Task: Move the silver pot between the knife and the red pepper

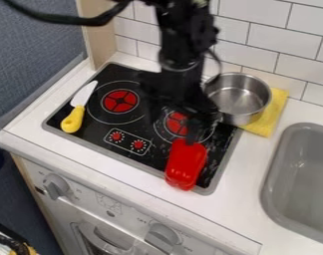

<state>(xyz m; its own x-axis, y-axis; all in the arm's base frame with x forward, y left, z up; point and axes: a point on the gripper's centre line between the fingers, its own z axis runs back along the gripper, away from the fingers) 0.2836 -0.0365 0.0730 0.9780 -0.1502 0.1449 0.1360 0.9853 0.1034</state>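
One pot [238, 98] by the stove's [91, 133] rear-right corner could be tipped if struck by the claw [194, 128], whose opening and hold cannot be determined.

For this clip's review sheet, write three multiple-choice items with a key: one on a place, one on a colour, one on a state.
1. Where is the silver pot?
A) In the sink
B) At least partly on the yellow cloth
C) Left of the knife

2. What colour is the knife handle?
A) Yellow
B) Green
C) Black

3. How does the pot stand?
A) Upside down
B) Upright, lid on
C) Upright, uncovered

Key:
1: B, the cloth shows from under the pot's right side.
2: A, the handle is plainly yellow below the pale blade.
3: C, its rim faces up and its inside shows.
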